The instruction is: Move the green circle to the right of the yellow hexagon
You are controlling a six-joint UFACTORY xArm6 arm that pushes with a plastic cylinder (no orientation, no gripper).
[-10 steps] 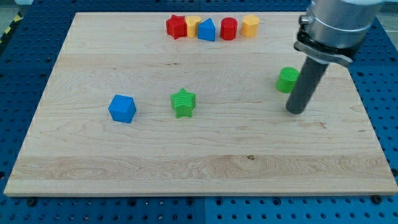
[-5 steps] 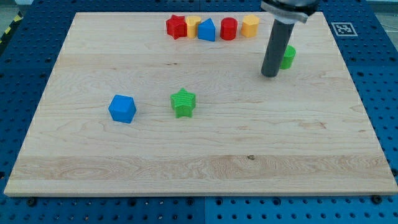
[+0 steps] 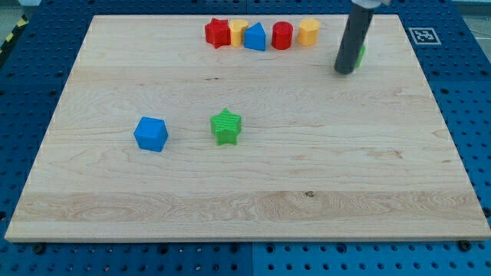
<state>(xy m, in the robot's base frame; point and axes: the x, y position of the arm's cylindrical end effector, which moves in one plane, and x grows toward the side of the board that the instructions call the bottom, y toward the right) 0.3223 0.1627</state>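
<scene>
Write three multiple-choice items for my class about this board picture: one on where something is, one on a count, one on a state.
1. Where is my tip relative to the green circle?
A. Against its lower-left side
B. Far off at the view's bottom
C. Beside the blue cube

2. How many blocks stand in the row at the view's top?
A. Three
B. Five
C. Seven

3. How much of the green circle shows?
A. All of it
B. None of it
C. Only a sliver beside the rod

Answers:
1 A, the rod's end sits right at the circle's lower-left edge.
2 B, the red star, a yellow block, a blue block, a red cylinder and the yellow hexagon.
3 C, the rod covers most of it.
</scene>
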